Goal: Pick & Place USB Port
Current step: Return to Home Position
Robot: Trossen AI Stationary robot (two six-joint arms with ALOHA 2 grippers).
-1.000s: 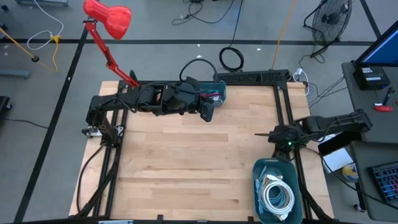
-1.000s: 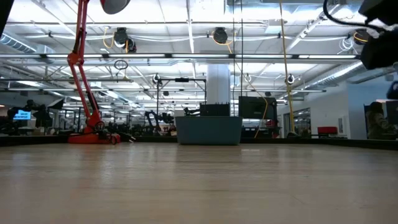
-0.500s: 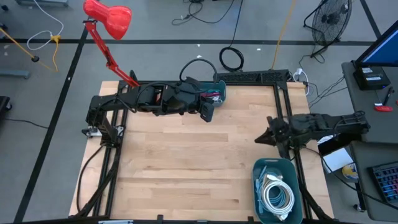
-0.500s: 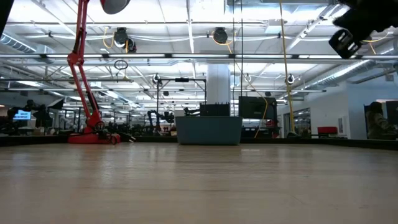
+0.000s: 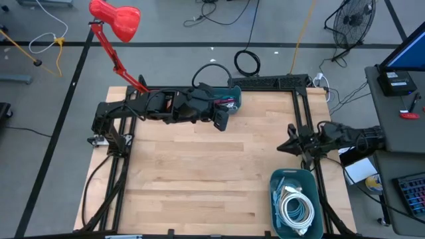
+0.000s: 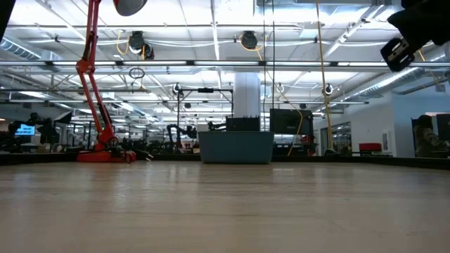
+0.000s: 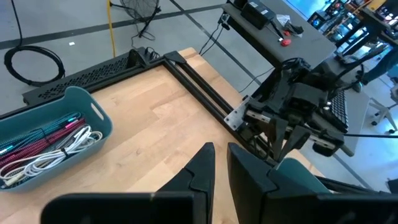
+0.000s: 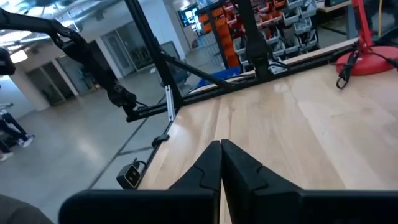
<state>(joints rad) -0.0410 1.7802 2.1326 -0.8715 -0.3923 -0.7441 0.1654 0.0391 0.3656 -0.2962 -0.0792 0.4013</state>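
My left gripper (image 5: pixel 219 121) hangs high over the table's far edge, beside a teal bin (image 5: pixel 230 94) of red, black and white cables (image 7: pixel 43 146). Its fingers (image 7: pixel 202 163) stand a narrow slit apart with nothing between them. My right gripper (image 5: pixel 283 147) is shut and empty at the table's right edge, pointing level toward the left, clear of the wood. A second teal bin (image 5: pixel 277 192) on the near right holds coiled white cables (image 5: pixel 295 207). I cannot pick out a USB port in any view.
Black frame rails (image 5: pixel 300 113) run along the table's sides and far edge. A red desk lamp (image 5: pixel 116 18) stands at the far left corner, its base (image 6: pixel 105 155) on the table. Bare wood (image 5: pixel 206 172) fills the middle and near left.
My right gripper has tipped up from pointing down to level and rolled as it rose. It first reached toward the table's left, then drew back a little toward the right edge as the arm folded. It stayed shut.
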